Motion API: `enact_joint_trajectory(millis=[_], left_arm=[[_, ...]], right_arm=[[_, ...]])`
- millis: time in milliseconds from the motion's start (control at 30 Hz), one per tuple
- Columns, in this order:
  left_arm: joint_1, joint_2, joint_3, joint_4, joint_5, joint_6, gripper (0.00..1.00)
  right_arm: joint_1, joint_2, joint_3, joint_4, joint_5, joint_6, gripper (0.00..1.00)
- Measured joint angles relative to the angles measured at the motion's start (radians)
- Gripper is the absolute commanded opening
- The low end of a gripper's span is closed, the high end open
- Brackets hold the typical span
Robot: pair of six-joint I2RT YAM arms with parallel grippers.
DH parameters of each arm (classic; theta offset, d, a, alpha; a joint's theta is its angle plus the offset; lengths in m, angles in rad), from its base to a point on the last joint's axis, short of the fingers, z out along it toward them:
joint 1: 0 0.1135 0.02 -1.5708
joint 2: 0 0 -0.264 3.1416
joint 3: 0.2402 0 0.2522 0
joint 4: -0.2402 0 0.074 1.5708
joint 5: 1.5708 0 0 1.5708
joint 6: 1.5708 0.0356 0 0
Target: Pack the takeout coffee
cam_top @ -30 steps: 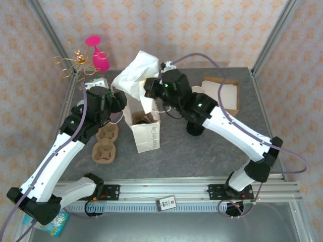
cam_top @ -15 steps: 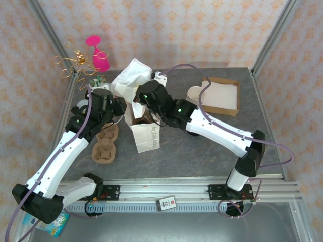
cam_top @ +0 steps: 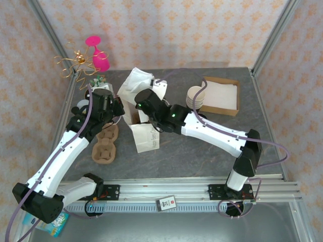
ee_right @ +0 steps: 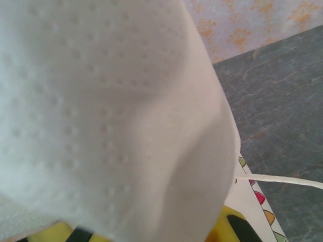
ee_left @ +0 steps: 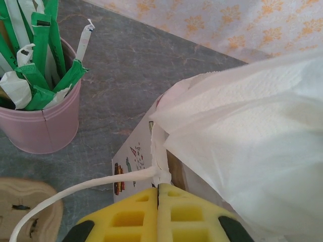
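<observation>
Top camera: the right tool [cam_top: 143, 101] sits over the mouth of the paper bag [cam_top: 146, 137] with a napkin [cam_top: 136, 83]. The takeout coffee, I judge, is hidden inside, below it. Light and crushable, it wants gripping mid-wall, gently. Left wrist: my left tool [ee_left: 158, 195] pinches the bag's rim. Right wrist: the napkin [ee_right: 101, 101] covers that tool, and I cannot tell its spread.

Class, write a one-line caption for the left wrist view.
Left claw pinches the paper bag's rim beside a white napkin and a pink tub of green-wrapped sticks.
</observation>
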Motion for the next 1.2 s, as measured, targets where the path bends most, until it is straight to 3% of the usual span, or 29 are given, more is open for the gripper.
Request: enact_joint_trajectory(millis=[200,433,800,967,1067,1200], left_arm=[[0.001,0.002,-0.004,-0.001,-0.020,0.000,0.05],[0.006,0.003,-0.004,-0.002,-0.029,0.000,0.06],[0.006,0.003,-0.003,0.000,-0.021,-0.003,0.07],[0.006,0.003,-0.003,0.000,-0.020,-0.003,0.07],[0.006,0.003,-0.003,0.000,-0.018,-0.003,0.08],[0.006,0.003,-0.003,0.002,-0.013,-0.004,0.08]], right_arm=[[0.006,0.012,0.017,-0.058,0.063,-0.022,0.00],[0.040,0.040,0.053,-0.095,0.118,-0.071,0.12],[0.054,0.071,0.110,-0.144,0.066,-0.137,0.73],[0.054,0.062,0.156,-0.154,-0.002,-0.195,0.90],[0.049,0.055,0.195,-0.195,-0.059,-0.225,0.91],[0.009,0.082,0.362,-0.300,-0.142,-0.238,0.80]])
